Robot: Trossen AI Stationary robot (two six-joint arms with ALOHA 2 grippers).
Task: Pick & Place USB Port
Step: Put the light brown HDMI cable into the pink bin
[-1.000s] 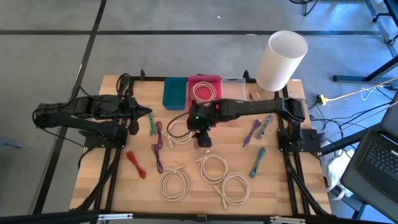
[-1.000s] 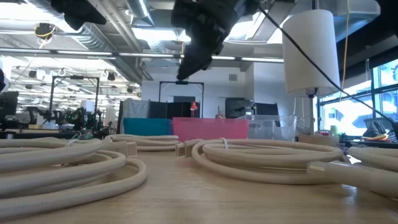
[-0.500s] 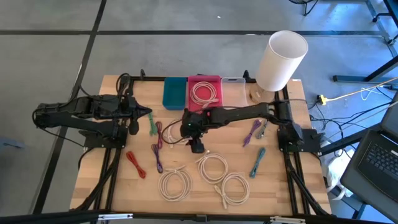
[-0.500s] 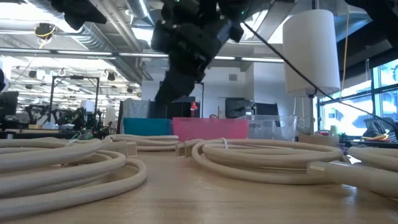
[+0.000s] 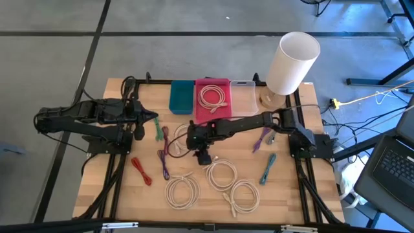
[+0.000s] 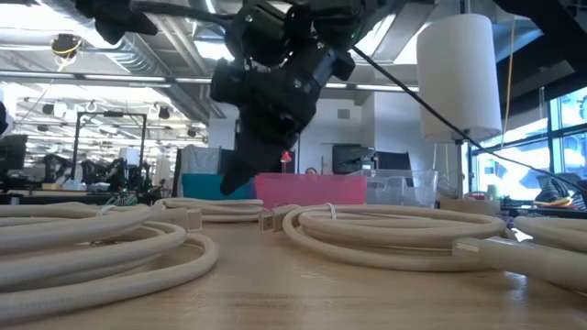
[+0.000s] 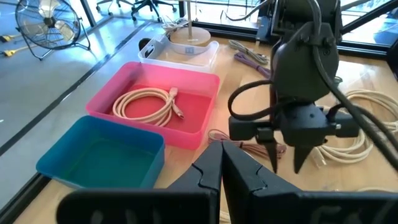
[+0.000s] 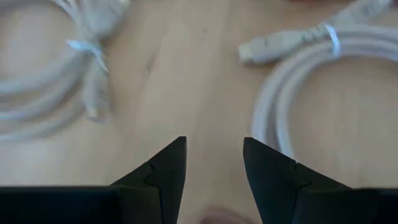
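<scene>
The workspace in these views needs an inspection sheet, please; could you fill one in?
Surface: wooden table, bare between items.
Job's things: white coiled cables on the table near the front edge; one white coil in the pink bin.
Clutter: teal bin holds nothing visible; clear bin; white cylinder.
Grippers: right gripper open, above bare wood between coils; left gripper shut, waiting at the left.
Cables: green, purple, red and teal bundles.
Surroundings: laptop beside the table.
</scene>
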